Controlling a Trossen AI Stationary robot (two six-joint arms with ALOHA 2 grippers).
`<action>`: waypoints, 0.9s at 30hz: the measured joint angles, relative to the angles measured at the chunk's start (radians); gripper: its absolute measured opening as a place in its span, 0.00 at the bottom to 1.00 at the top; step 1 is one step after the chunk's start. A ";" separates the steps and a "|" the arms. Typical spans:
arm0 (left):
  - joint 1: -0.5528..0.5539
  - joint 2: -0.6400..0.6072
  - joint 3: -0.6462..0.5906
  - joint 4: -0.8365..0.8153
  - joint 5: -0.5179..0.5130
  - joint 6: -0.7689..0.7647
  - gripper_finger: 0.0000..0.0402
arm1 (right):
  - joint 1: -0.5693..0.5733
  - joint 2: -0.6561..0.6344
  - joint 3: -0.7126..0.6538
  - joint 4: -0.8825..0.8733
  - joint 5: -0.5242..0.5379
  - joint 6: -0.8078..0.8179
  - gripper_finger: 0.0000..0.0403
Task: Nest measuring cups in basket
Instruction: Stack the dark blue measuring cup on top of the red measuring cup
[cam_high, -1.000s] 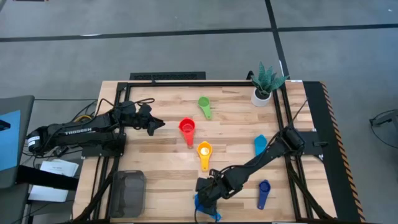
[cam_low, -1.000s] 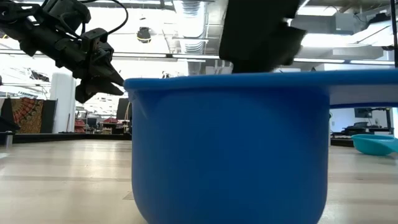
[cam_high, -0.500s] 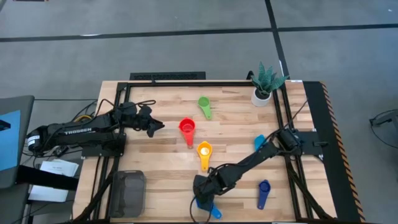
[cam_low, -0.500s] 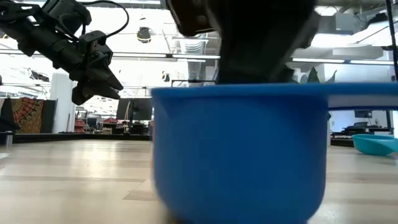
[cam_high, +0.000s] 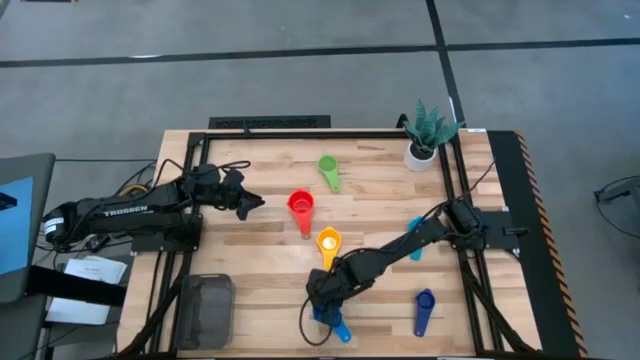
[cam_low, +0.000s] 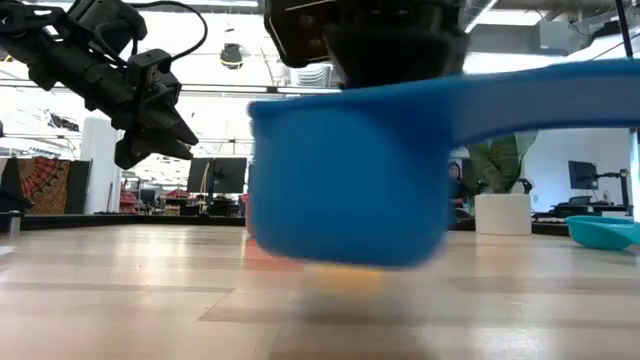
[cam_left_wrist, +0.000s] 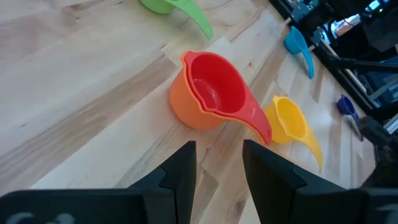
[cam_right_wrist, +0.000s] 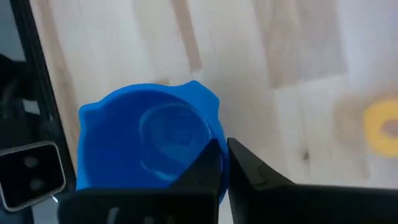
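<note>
A blue measuring cup (cam_low: 350, 170) hangs clear of the table near the front edge, with my right gripper (cam_high: 322, 298) shut on it. A red cup nested in an orange one (cam_left_wrist: 211, 93) stands mid-table, with a yellow cup (cam_high: 328, 241) near it and a green cup (cam_high: 328, 170) farther back. A teal cup (cam_high: 415, 238) lies partly under my right arm, and a dark blue cup (cam_high: 424, 311) lies at the front right. The dark grey basket (cam_high: 205, 310) stands at the front left corner. My left gripper (cam_left_wrist: 214, 165) hovers open left of the red cup. My right gripper pinches the blue cup's rim wall (cam_right_wrist: 219, 144), with one finger (cam_right_wrist: 205, 171) inside the bowl and the other outside. The fingers come from above, pointing down. The cup hangs lifted clear of the table, tilted, with its handle (cam_low: 560, 88) sticking out a little raised.
A white plant pot (cam_high: 421, 154) stands at the far right corner. Black frame rails (cam_high: 462, 190) run along the table's sides and far edge. Bare wood lies between the blue cup and the basket.
My right gripper has drawn a little away from the near edge with the blue cup. The cup, which stood on the table a second ago, slid slightly and now hangs lifted clear and tilted.
</note>
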 joint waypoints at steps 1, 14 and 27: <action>0.000 0.000 0.000 0.001 0.000 -0.011 0.30 | -0.012 -0.016 -0.001 -0.015 0.001 -0.011 0.04; 0.000 0.001 0.002 0.016 -0.001 -0.015 0.30 | -0.237 -0.170 0.003 -0.066 0.084 -0.034 0.03; 0.001 -0.007 0.002 0.025 -0.052 -0.017 0.30 | -0.359 -0.205 0.003 0.054 0.077 -0.056 0.04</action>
